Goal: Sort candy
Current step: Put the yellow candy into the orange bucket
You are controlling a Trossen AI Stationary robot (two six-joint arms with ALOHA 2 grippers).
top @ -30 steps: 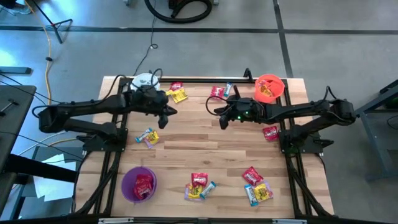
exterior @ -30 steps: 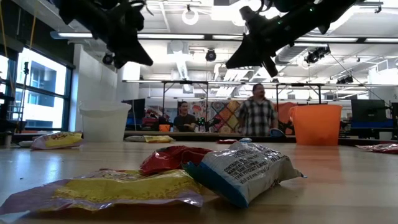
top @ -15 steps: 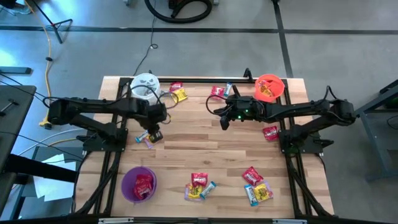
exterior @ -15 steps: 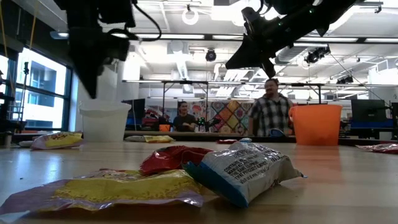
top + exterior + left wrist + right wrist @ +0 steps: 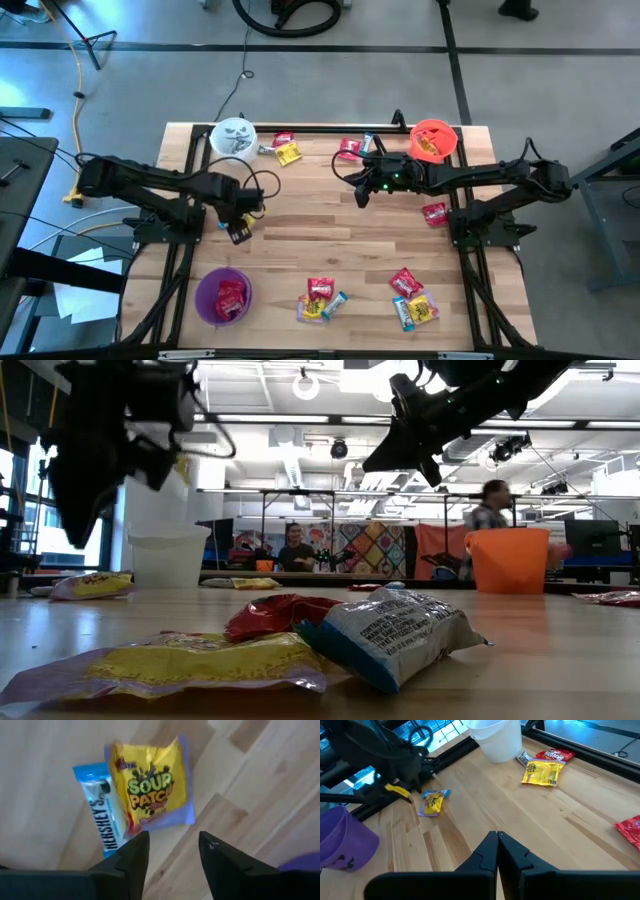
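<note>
From above, the table carries three buckets: a white bucket at the far left corner, an orange bucket at the far right corner, and a purple bucket near the front left corner. The purple one holds red candy and the orange one also holds some pieces, so I judge the sorting is started but far from finished. Much candy is loose: a group at the front edge, another toward the front right, several pieces along the far edge, one red pack near the right edge. The left gripper is low over a small pair of packs near the left edge. The right gripper hangs over the middle of the far half.

The low view shows candy lying in front, untouched.

In the left wrist view, the left gripper has its fingers spread, holding nothing, just beside a yellow pack and a blue bar that touch each other.

In the right wrist view, the right gripper has its fingers pressed together and is empty.
</note>
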